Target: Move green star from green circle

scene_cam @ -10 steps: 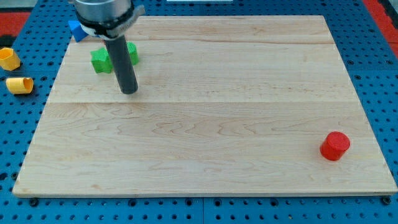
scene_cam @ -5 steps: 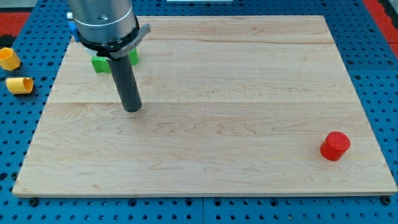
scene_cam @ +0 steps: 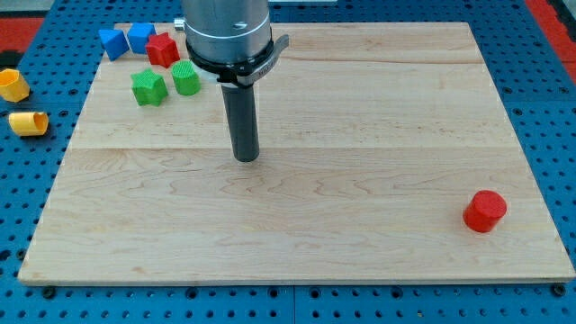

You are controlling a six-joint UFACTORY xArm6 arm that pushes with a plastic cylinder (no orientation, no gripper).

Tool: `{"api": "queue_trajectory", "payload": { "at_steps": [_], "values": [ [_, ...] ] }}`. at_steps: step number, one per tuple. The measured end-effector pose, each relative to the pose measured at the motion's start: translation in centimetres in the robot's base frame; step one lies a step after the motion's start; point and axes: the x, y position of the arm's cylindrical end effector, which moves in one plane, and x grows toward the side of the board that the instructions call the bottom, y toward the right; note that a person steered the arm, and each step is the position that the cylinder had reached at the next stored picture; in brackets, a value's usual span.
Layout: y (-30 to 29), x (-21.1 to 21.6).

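Dark and straight, the rod of the arm ends in my tip (scene_cam: 246,158), which rests on the pale wooden board (scene_cam: 360,207) with nothing touching it; there is no claw on this rig, so nothing is grasped or released. From the tip, the green star-shaped block (scene_cam: 148,87) lies up and toward the view's left, well apart, and the green round block (scene_cam: 186,78) sits just beside the star on its right, between the star and the rod's line of approach. Judged from this, the push must come at the star from the circle's side or from above, driving it leftward or downward. Farther out, a red block (scene_cam: 163,49) and two blue blocks (scene_cam: 126,40) crowd the top-left corner, and a red cylinder (scene_cam: 485,211) stands far right. No writing or labels are readable.
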Motion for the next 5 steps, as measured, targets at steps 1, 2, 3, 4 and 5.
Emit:
{"api": "queue_trajectory", "payload": {
  "at_steps": [1,2,3,4,5],
  "values": [
    [-7.3,-3.0],
    [-7.9,-6.5],
    [-10.8,-10.9],
    [-11.8,-11.9],
    [-11.8,-10.2]
  ]
}}
